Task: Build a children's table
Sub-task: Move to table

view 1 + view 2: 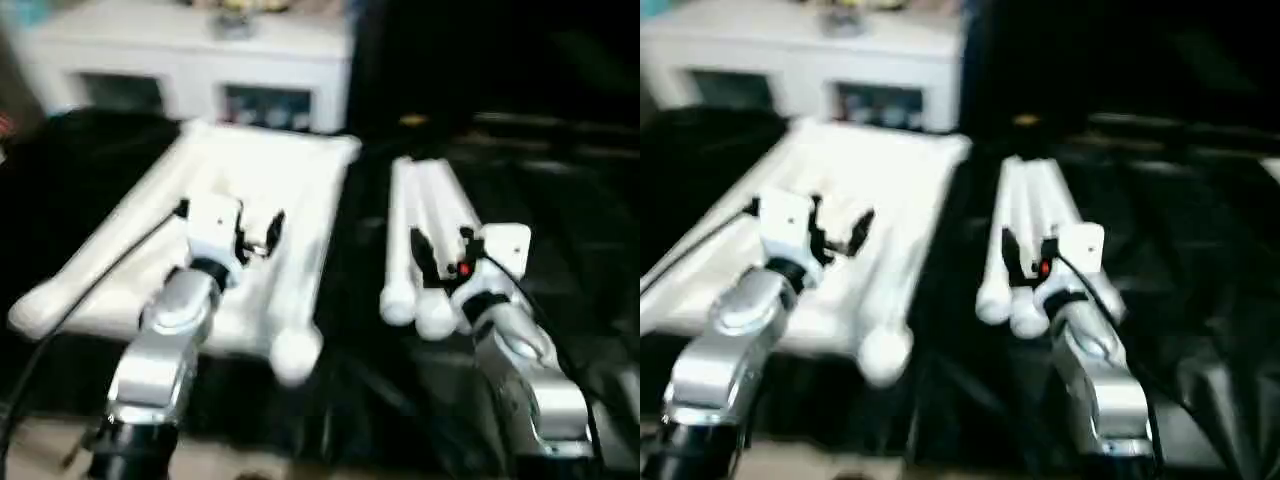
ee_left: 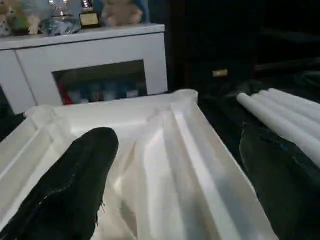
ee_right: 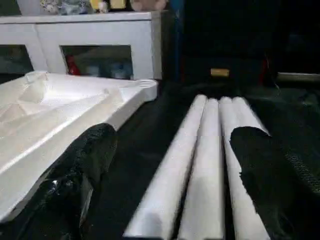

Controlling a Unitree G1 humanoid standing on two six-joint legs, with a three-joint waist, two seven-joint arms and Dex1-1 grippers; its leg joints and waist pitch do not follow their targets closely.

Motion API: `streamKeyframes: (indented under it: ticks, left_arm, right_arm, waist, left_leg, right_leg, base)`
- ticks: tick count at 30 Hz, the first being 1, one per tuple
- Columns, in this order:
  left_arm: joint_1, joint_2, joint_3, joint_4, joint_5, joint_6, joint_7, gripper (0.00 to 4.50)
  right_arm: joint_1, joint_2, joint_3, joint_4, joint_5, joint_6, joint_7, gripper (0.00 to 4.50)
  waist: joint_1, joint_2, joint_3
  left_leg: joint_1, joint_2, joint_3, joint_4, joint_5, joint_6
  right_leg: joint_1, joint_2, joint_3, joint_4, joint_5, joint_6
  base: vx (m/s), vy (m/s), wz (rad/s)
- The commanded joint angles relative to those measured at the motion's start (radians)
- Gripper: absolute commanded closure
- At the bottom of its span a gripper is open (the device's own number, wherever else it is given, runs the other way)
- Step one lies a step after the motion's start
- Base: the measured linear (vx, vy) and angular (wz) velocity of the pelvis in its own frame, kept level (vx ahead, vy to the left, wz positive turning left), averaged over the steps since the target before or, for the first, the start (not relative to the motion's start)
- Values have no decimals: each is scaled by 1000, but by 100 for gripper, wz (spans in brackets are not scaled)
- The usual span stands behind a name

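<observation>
Lying ribbed side up on dark surface, table top (image 1: 250,190) sits left w/ left gripper (image 1: 232,232) open above it. Right gripper (image 3: 170,165) open over bundled legs (image 3: 200,165); leg count unclear, near ends hidden.

The right end effector (image 1: 440,262) perhaps hides a fourth leg.

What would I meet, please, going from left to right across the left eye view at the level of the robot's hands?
Left hand over the table top → the loose legs lying side by side → right hand above their near ends.
</observation>
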Motion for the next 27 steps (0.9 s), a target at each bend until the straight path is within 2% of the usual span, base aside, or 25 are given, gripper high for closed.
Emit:
streamKeyframes:
  ticks: [1,2,3,4,5,6,7,8,9,10,11,12,13,14,15,16,17,18,19,20,22,25,26,27]
  left_arm:
    - [-1,0,-1,3,-5,-8,-26,7]
    - [1,1,-3,1,-6,-12,-34,7]
    - [8,19,-14,-5,-13,-9,-70,7]
    - [8,19,-14,-5,-13,-9,-70,7]
    - [28,86,-47,-15,-21,-37,-166,7]
    - [39,136,-62,-19,-33,-48,-235,7]
    - [43,161,-58,-18,-47,-47,-273,7]
    - [44,176,-54,-17,-56,-47,-297,7]
    - [47,194,-51,-17,-64,-49,-325,7]
    - [48,199,-50,-17,-66,-50,-332,7]
    - [50,223,-47,-14,-74,-51,-370,7]
    - [57,269,-48,-17,-95,-38,-444,7]
    - [57,274,-48,-18,-97,-36,-452,7]
    - [63,317,-51,-26,-120,-11,-523,7]
    - [66,344,-56,-30,-133,-5,-556,7]
    - [66,366,-60,-30,-141,-5,-580,7]
    - [66,386,-60,-30,-154,4,-607,7]
    - [68,406,-57,-34,-169,12,-637,24]
    - [68,406,-57,-34,-169,12,-637,34]
    - [77,440,-49,-39,-189,12,-688,43]
    - [93,474,-42,-47,-206,1,-737,49]
    - [120,518,-26,-65,-232,13,-785,83]
    - [120,518,-26,-65,-232,13,-785,89]
    - [121,497,-18,-58,-189,-34,-720,95]
  right_arm:
    - [-6,-20,20,-24,10,15,26,41]
    - [-7,-24,22,-25,10,16,32,41]
    - [-8,-44,32,-31,12,14,62,41]
    - [-8,-44,32,-31,12,14,62,41]
    - [-11,-97,56,-53,24,21,160,41]
    - [-12,-137,72,-73,37,34,233,41]
    - [-14,-163,80,-82,45,41,272,41]
    - [-15,-180,84,-88,51,45,297,41]
    - [-17,-196,87,-92,56,51,318,41]
    - [-18,-200,88,-92,58,52,323,41]
    - [-23,-220,92,-95,64,56,348,41]
    - [-31,-248,93,-100,87,71,394,41]
    - [-32,-250,93,-100,90,73,399,41]
    - [-38,-276,97,-106,112,83,441,41]
    - [-41,-291,103,-108,120,87,463,41]
    - [-42,-306,110,-111,127,90,487,41]
    - [-43,-320,117,-115,132,93,512,41]
    - [-44,-334,126,-119,134,95,535,41]
    - [-44,-334,126,-119,134,95,535,41]
    - [-44,-351,140,-120,128,96,571,41]
    - [-45,-363,153,-116,119,91,599,41]
    - [-52,-364,157,-104,111,78,590,41]
    - [-52,-364,157,-104,111,78,590,41]
    - [-60,-339,141,-85,85,53,530,41]
  waist:
    - [-51,34,-79]
    - [-44,31,-73]
    - [-61,18,-67]
    - [-58,12,-70]
    - [-53,-11,-72]
    - [-44,-54,-81]
    - [-17,-62,-75]
    - [-12,-58,-83]
    - [-18,-49,-84]
    - [-19,-43,-83]
    - [-26,-28,-71]
    - [-30,-14,-59]
    - [-30,-10,-50]
    - [-28,-7,-46]
    - [-27,-3,-34]
    - [-24,-8,-29]
    - [-14,-12,-29]
    - [-6,-13,-29]
    - [-5,-11,-29]
    - [-2,-12,-29]
    - [10,-10,-36]
    - [17,-16,-40]
    - [19,-14,-40]
    - [19,-18,-40]
  left_leg:
    - [124,153,-149,-164,-284,174]
    - [135,141,-133,-141,-289,232]
    - [124,125,-130,-134,-93,363]
    - [129,116,-119,-111,46,418]
    - [110,95,-88,-67,337,477]
    - [26,24,-31,-12,466,369]
    - [-57,-27,21,-16,358,216]
    - [-42,-14,29,-29,302,137]
    - [-23,-9,40,-52,208,21]
    - [-7,2,42,-59,157,-2]
    - [13,30,39,-86,12,-48]
    - [26,58,30,-109,-124,-68]
    - [30,68,28,-122,-210,-74]
    - [36,79,27,-129,-284,-79]
    - [44,91,28,-147,-408,-86]
    - [44,90,35,-154,-464,-83]
    - [52,92,44,-156,-466,-74]
    - [54,94,50,-155,-446,-65]
    - [51,96,52,-157,-433,-63]
    - [48,96,54,-158,-420,-62]
    - [41,99,62,-158,-374,-61]
    - [43,100,73,-154,-325,-53]
    - [42,100,75,-153,-310,-53]
    - [40,100,78,-153,-298,-52]
  right_leg:
    - [-62,-73,-30,78,-147,13]
    - [-91,-81,-26,78,-111,29]
    - [-104,-95,-22,82,-22,70]
    - [-118,-102,-16,67,18,95]
    - [-132,-127,17,19,132,124]
    - [-68,-173,59,-42,374,156]
    - [-4,-205,70,-21,815,209]
    - [-9,-201,55,-17,968,208]
    - [-3,-168,19,-11,1041,209]
    - [-11,-167,11,-22,994,214]
    - [-17,-157,1,-50,685,189]
    - [-22,-162,-4,-71,381,132]
    - [-23,-165,-3,-82,206,91]
    - [-25,-168,1,-91,54,49]
    - [-33,-174,11,-105,-170,-31]
    - [-29,-185,18,-118,-312,-64]
    - [-39,-193,25,-127,-378,-75]
    - [-44,-198,31,-129,-395,-85]
    - [-45,-198,33,-128,-391,-88]
    - [-44,-198,34,-128,-385,-90]
    - [-42,-197,32,-120,-331,-90]
    - [-47,-193,33,-115,-267,-97]
    - [-48,-194,34,-113,-254,-101]
    - [-48,-190,32,-112,-240,-103]
  base:
    - [138,64,-11]
    - [150,-5,-9]
    - [150,-5,-9]
    - [111,-15,0]
    - [51,-58,-10]
    - [51,-58,-10]
    - [31,-85,-7]
    - [22,-109,-1]
    - [22,-109,-1]
    - [-17,-99,-1]
    - [-37,-60,4]
    - [-37,-60,4]
    - [-62,-25,2]
    - [-76,6,1]
    - [-76,6,1]
    - [-70,23,-4]
    - [-67,22,-3]
    - [-67,22,-3]
    - [-60,10,1]
    - [0,0,0]
    - [0,0,0]
    - [0,0,0]
    - [0,0,0]
    - [0,0,0]
